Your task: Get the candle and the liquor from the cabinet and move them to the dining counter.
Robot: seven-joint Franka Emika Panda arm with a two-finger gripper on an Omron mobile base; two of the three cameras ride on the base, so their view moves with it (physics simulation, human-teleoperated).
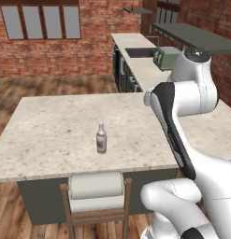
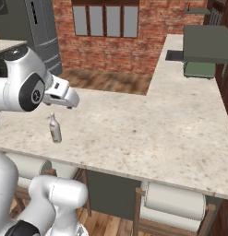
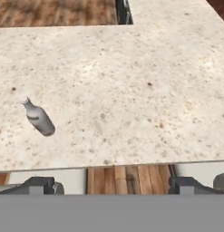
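Observation:
The liquor [image 1: 102,138], a pale bottle with a narrow neck, stands upright on the dining counter [image 1: 51,121] near its front edge. It also shows as the liquor [image 2: 54,128] beside my arm and as the liquor [image 3: 38,117] at the left of the hand view. My gripper [image 3: 113,186] hovers above the counter's front edge, open, its fingertips [image 3: 41,185] wide apart with nothing between them. The bottle stands apart from it, off to the left. The cabinet shelf board [image 1: 196,37] hangs on the brick wall at right. The candle is out of view.
Stools [image 1: 96,186] with white seats stand under the counter's front edge. A green toaster [image 1: 167,57] and a sink [image 1: 140,52] sit on the back counter. A smaller far shelf [image 2: 197,10] carries a thin upright thing, too small to identify. A dark fridge [image 2: 41,32] stands at left.

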